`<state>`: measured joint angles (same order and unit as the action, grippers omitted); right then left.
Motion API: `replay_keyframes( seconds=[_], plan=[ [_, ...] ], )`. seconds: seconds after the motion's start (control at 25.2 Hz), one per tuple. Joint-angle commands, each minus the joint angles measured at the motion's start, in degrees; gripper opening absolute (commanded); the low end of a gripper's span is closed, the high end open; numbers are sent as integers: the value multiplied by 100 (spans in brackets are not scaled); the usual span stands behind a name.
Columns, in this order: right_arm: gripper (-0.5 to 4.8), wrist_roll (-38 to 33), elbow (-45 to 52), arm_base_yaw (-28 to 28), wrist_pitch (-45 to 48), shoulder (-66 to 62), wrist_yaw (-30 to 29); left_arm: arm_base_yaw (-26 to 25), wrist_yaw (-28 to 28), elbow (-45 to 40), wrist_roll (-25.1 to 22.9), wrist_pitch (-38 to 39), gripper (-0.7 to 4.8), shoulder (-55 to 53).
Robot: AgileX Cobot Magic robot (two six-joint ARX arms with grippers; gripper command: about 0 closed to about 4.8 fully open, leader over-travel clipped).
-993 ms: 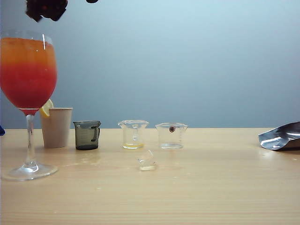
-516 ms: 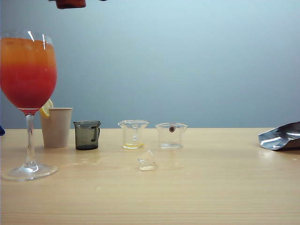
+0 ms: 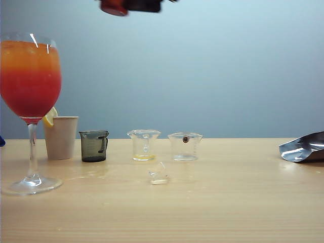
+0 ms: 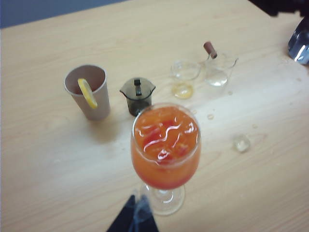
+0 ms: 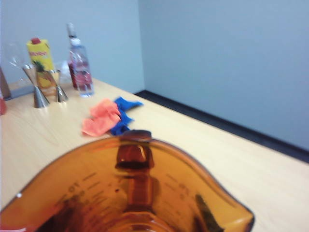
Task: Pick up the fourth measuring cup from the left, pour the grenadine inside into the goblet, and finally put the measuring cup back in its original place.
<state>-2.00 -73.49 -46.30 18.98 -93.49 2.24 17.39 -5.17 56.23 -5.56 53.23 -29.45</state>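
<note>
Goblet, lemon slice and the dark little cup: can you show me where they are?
Goblet (image 4: pixel 166 145): left wrist view, on the bowl full of orange and red drink.
Lemon slice (image 4: pixel 87 93): left wrist view, on the slice hung on the paper cup's rim.
Dark grey cup (image 3: pixel 93 146): exterior view, on its side wall.

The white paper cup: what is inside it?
A lemon slice hangs on the paper cup's rim, half inside. The visible inner wall looks empty; the bottom is hidden by the slice and the viewing angle.
</note>
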Motion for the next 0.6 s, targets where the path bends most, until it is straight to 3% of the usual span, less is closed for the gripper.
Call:
replay_keyframes(
  seconds=[0.04, 0.2, 0.32, 0.6],
  plan=[
    [85, -103, 317, 238, 96, 317, 39, -7, -44, 9, 13, -236, -5, -2],
    [85, -103, 911, 599, 138, 761, 109, -7, -173, 9, 70, -358, -5, -28],
    [84, -101, 1482, 962, 142, 1163, 470, -4, -490, 9, 404, -363, -5, -170],
    [84, -37, 2411, 1882, 555, 1416, 586, -2, -691, 9, 417, -898, -5, -673]
  ],
)
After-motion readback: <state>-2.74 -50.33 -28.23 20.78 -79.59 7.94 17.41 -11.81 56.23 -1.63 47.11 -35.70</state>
